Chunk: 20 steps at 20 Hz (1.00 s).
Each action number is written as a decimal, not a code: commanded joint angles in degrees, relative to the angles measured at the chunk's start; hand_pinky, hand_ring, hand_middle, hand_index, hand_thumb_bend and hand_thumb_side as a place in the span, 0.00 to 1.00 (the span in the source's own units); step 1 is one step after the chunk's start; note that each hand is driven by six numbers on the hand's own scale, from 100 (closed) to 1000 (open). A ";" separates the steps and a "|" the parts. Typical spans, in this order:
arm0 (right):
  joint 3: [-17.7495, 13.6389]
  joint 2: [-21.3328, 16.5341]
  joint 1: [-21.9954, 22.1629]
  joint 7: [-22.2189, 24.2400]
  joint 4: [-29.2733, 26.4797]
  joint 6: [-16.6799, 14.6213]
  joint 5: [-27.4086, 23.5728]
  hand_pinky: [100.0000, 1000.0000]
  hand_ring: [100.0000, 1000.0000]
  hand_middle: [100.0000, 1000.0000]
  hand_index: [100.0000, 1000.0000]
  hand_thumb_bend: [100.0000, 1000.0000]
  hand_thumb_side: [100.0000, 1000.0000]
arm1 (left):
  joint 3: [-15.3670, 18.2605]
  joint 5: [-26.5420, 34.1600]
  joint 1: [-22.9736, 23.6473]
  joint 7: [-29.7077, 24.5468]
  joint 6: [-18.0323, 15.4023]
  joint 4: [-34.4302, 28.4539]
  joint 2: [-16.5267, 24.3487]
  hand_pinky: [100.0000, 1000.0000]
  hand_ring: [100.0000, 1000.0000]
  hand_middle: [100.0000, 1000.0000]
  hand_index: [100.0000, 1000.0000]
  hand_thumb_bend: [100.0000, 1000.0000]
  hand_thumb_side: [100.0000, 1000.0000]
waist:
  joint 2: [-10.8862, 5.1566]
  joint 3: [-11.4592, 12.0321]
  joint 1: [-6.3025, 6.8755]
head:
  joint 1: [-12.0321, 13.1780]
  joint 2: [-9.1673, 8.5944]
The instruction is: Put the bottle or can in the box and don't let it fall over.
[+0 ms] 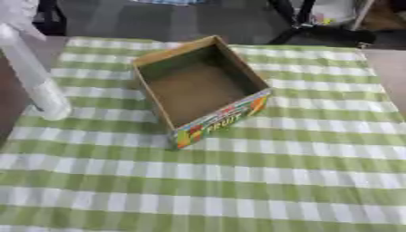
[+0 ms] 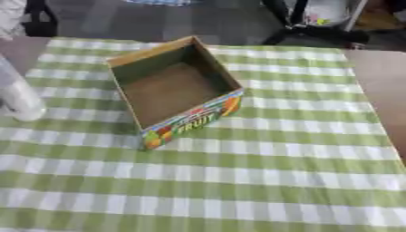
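Left eye view: open cardboard box point(image 1: 202, 90) sits at centre on the green checked cloth point(image 1: 238, 181), turned at an angle, inside bare, "FRUIT" print on its near wall. Pale, clear bottle-like thing point(image 1: 31, 74) stands upright at 9 o'clock of the box, apart from it. Neither hand shows, so grip state: can't tell.

Right eye view: same layout, bottle cut by the left edge.

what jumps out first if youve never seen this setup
An open cardboard box with a bright fruit print on its near side sits empty, turned askew, on the far half of the green-and-white checked tablecloth. At the left edge a pale, clear bottle-like thing stands on the cloth, left of the box and apart from it. No robot hand shows.
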 commanded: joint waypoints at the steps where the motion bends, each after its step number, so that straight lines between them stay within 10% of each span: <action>1: -0.18 -0.80 0.20 0.01 -1.03 -0.33 0.25 0.90 1.00 1.00 1.00 0.00 0.59 | 2.14 -0.86 0.48 -0.04 -1.78 2.93 2.84 1.00 1.00 0.99 1.00 0.32 0.43 | -0.46 0.05 0.16 | 0.07 -0.80; 20: 0.36 -0.60 0.52 0.74 -1.03 -0.57 0.82 0.90 1.00 1.00 1.00 0.00 0.59 | 0.84 3.59 -6.77 -10.29 -6.10 29.99 12.77 1.00 1.00 0.99 1.00 0.44 0.41 | -0.28 -0.86 -0.11 | 1.16 -1.21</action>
